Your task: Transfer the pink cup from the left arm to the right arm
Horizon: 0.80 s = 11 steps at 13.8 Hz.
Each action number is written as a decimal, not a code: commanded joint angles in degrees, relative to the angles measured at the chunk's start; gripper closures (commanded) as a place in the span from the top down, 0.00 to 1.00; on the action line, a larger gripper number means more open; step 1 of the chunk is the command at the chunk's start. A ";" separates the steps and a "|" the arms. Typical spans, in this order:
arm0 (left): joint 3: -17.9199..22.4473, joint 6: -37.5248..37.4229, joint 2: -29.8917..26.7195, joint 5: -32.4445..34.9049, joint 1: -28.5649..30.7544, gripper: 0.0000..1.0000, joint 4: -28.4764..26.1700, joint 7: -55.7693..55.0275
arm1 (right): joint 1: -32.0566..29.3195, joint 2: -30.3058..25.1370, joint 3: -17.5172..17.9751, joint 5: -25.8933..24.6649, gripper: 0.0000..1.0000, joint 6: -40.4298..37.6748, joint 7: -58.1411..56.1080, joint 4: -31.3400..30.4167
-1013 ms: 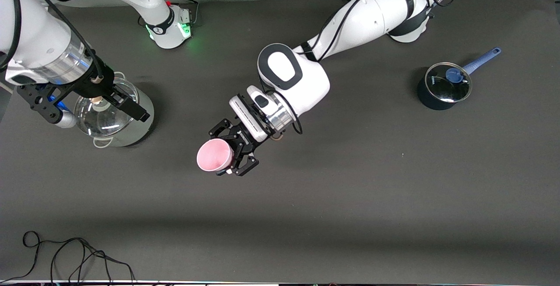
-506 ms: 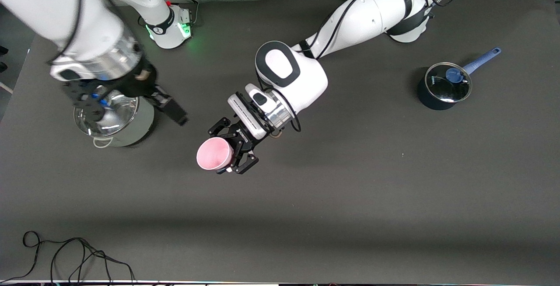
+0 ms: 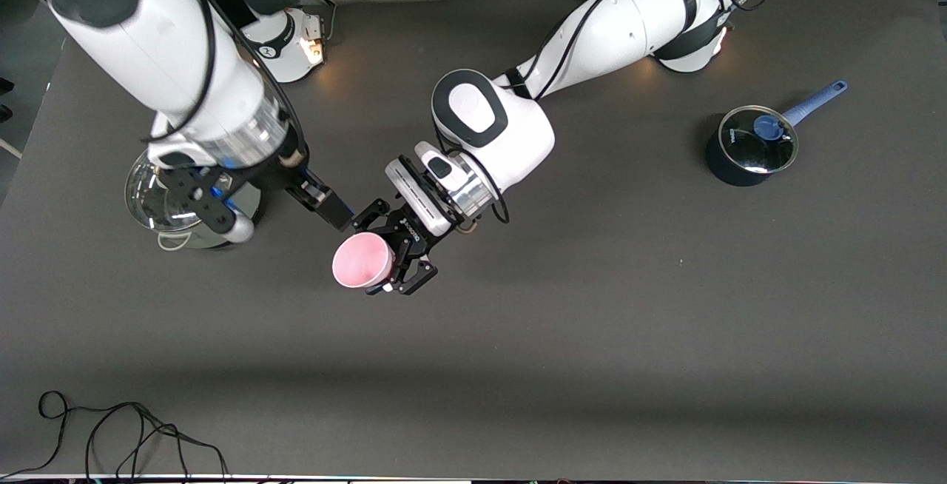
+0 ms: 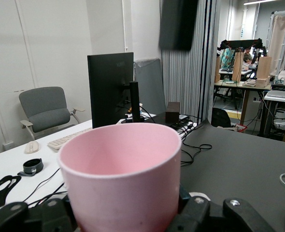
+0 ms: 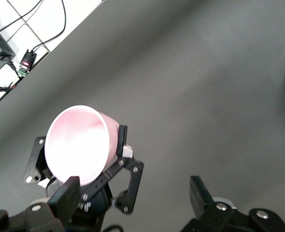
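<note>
Pink cup: the pink cup is up in the air over the middle of the bench, tipped so its open mouth faces the front camera; it is pale pink, plain and without a handle.
Left pincer: the left pincer is clamped on the pink cup, its black fingers pressed against the cup's sides; it holds the cup over bare bench surface. In the left wrist view the cup fills the foreground, rim up, with the black linkages of the left pincer on either side of its base.
Right pincer: the right pincer hangs over the bench just beside the cup, toward the right arm's end, with its fingers spread wide and nothing between them. One finger tip is very close to the cup's rim; whether it touches cannot be told. In the right wrist view the cup lies just ahead of the spread black fingers.
Off-white pot: a plain off-white pot with glass lid stands toward the right arm's end, partly covered by the right arm.
Blue saucepan: a dark blue saucepan with glass lid stands toward the left arm's end, well apart from the cup.
Cable: a black cable lies coiled near the bench edge closest to the front camera.
</note>
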 commanded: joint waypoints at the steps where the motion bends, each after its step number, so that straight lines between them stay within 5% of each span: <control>1: 1.03 0.84 -0.35 -0.25 -1.20 0.00 0.97 -0.95 | -0.26 3.54 -0.24 0.46 1.00 1.25 0.36 2.71; 8: 1.03 0.84 -0.44 -0.34 -1.20 0.00 0.97 -0.95 | -0.44 5.30 -0.41 0.46 0.95 3.01 0.36 2.71; 9: 1.03 0.84 -0.44 -0.34 -1.20 0.00 1.05 -0.95 | -0.44 5.30 -0.41 0.46 0.85 3.01 0.44 2.71; 11: 1.12 0.84 -0.44 -0.25 -1.20 0.00 1.05 -0.95 | -0.44 5.30 -0.41 0.46 0.47 3.01 0.71 2.71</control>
